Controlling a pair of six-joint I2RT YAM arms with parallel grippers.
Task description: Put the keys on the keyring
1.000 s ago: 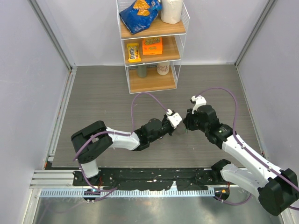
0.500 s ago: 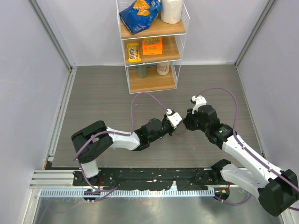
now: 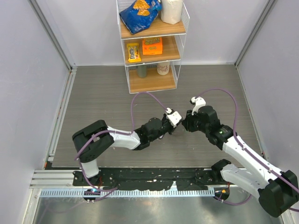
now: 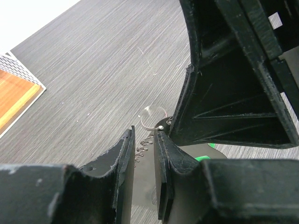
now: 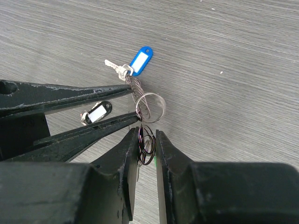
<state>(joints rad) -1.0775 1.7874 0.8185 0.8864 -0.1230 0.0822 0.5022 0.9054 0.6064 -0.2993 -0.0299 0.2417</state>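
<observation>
Observation: in the overhead view both arms meet tip to tip just right of centre, above the grey tabletop [image 3: 103, 102].

Right wrist view: the right claw [image 5: 147, 134] comes up from the bottom edge. Its jaws are drawn nearly together and pinch a bunch of thin dark wire loops. We take these loops for part of the keyring [image 5: 136, 92], whose silvery twisted wire runs from that grip toward the upper middle of the frame. A small silver split ring [image 5: 150, 106] hangs on the wire just above the right claw's tips. The blue key [image 5: 140, 59] sits at the wire's upper end.

The left claw [image 5: 134, 101] enters from the left edge, partly open, with one slim finger above the wire and one below. Its upper tip touches the wire, but we see no pinch and nothing held.

The whitish-dark key [image 5: 96, 113] lies on the tabletop, seen between the left claw's fingers and apart from the keyring. A sliver of the green key [image 5: 152, 161] shows low between the right claw's fingers. We cannot tell whether it is on the wire.
</observation>
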